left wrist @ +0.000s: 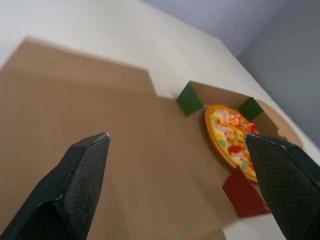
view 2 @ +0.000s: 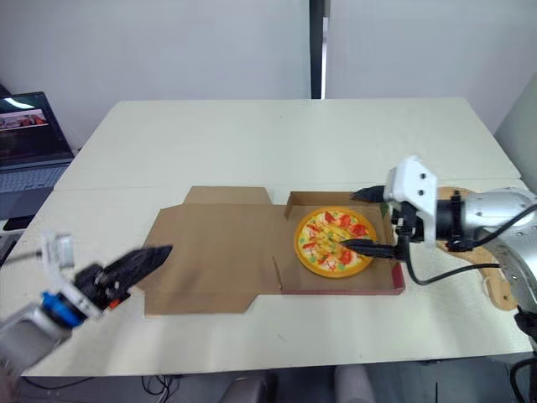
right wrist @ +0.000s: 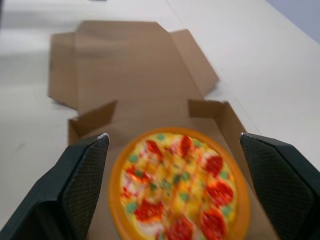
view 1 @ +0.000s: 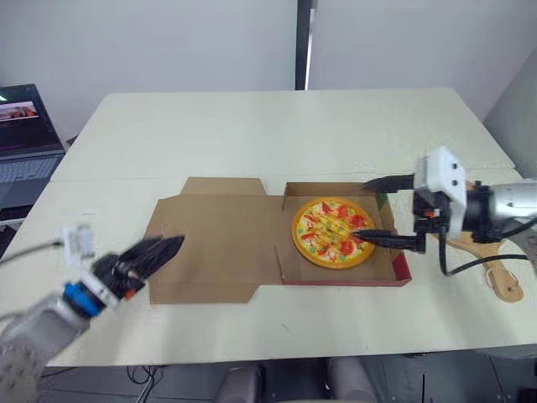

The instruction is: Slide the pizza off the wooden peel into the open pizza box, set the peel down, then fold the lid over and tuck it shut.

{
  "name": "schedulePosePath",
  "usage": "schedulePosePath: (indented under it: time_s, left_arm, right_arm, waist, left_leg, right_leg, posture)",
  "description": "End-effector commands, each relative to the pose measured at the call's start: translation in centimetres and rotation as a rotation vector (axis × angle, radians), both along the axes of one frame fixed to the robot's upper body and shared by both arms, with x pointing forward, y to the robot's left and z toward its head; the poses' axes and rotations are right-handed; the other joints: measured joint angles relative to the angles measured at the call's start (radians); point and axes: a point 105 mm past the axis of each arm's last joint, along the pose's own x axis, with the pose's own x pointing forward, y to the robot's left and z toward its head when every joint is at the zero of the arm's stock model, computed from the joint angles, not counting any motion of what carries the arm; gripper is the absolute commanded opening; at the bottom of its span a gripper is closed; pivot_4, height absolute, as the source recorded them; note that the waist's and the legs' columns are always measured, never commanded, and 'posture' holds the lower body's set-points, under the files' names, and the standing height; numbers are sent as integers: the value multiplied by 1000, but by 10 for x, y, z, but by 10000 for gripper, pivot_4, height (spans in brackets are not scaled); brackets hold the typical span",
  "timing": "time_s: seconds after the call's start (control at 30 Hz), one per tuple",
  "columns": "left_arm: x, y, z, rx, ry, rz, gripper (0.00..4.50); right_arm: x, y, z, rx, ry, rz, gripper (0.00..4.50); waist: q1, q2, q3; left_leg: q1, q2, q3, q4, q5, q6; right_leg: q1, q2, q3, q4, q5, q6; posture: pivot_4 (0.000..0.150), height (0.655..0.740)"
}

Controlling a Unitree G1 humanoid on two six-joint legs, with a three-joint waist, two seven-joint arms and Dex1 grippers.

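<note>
The toy pizza lies flat inside the base of the cardboard pizza box. The box lid is spread flat on the table, left of the base. My right gripper is open, one finger over the base's far right corner and the other over the pizza's near right edge, holding nothing. In the right wrist view the pizza sits between the fingers. The wooden peel rests on the table under my right arm. My left gripper is open and empty at the lid's left edge, pointing toward the box.
A laptop stands open on a lower surface past the table's left edge. The white table stretches bare behind the box. The table's front edge runs close below the box.
</note>
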Motion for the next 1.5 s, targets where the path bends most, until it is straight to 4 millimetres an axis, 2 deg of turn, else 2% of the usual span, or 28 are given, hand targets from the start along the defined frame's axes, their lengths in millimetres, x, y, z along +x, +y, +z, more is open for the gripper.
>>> schedulePosePath:
  time_s: [0.03,0.17,0.33,0.53,0.77,1.2,1.3,1.5]
  left_arm:
    - [-24,0,0,-104,53,66,45000]
    - [-51,-3,-24,-272,207,164,45000]
    - [-63,-20,-42,-425,311,236,45000]
    - [-57,-35,-54,-551,334,331,45000]
    - [-41,-43,-67,-607,348,404,45000]
    - [-23,-48,-65,-650,315,420,45000]
    - [-19,-48,-68,-649,323,424,38426]
    - [-14,-49,-71,-635,328,413,19459]
  right_arm:
    - [-7,13,7,0,-31,75,44631]
    - [-11,18,4,-5,-18,114,44631]
    - [-9,18,5,-13,-22,125,44631]
    - [-8,19,6,-17,-27,139,44631]
    - [-8,23,9,-17,-27,154,44631]
    - [-9,29,13,-18,-24,185,44631]
    - [-9,30,13,-18,-24,188,45000]
    - [-9,30,15,-17,-27,187,45000]
  waist:
    - [1,-1,0]
    - [4,-1,-1]
    - [10,-1,-1]
    - [15,-2,-1]
    - [25,-3,-2]
    - [28,-3,-2]
    - [28,-3,-2]
    - [28,-3,-2]
  left_leg:
    - [0,1,0,0,0,0]
    - [1,1,1,0,0,0]
    - [2,2,4,1,0,0]
    - [3,2,10,1,0,0]
    - [3,2,11,0,0,0]
    - [3,2,12,1,0,0]
    - [3,2,11,0,0,0]
    - [3,2,11,0,0,0]
  right_leg:
    - [0,0,0,0,0,0]
    - [1,0,0,0,-3,3]
    - [1,0,0,1,-7,-2]
    - [1,0,2,1,-7,-3]
    - [1,1,2,1,-6,-4]
    - [1,1,2,0,-6,-4]
    - [1,1,2,0,-6,-4]
    - [1,1,2,-1,-6,-3]
  posture:
    - [1500,7341]
    - [1500,7341]
    - [1500,7341]
    - [1500,7341]
    - [1500,7341]
    - [1500,7341]
    - [1500,7341]
    - [1500,7341]
